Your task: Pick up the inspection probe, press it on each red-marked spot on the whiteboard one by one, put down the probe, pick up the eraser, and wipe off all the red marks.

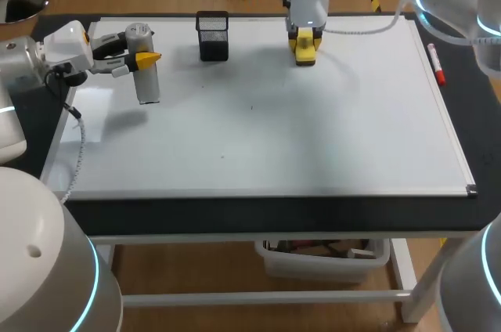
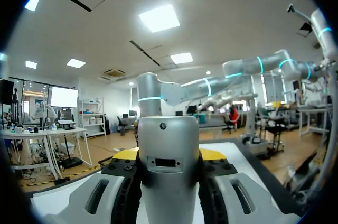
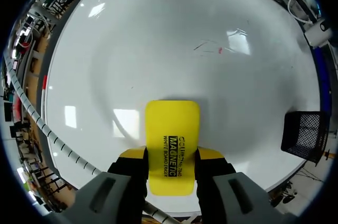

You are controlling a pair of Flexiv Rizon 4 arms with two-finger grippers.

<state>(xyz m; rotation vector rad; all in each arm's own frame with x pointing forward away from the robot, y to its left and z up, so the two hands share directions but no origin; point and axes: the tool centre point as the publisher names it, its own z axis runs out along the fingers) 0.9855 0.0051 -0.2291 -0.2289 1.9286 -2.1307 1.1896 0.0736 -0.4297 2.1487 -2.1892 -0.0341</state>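
Our left fingers pinch the inspection probe, a silver cylinder that hangs upright over the whiteboard, well to the left of the black mesh holder. In the left wrist view the probe's body fills the gap between the yellow tips, which press it from both sides. To the right of the holder, our right fingers are clamped on the yellow eraser, low over the board; we cannot tell whether it touches the surface. In the right wrist view, faint red marks lie on the board ahead of the eraser, well apart from the holder. A red marker lies on the worktop far to the holder's right, just beside the board's edge.
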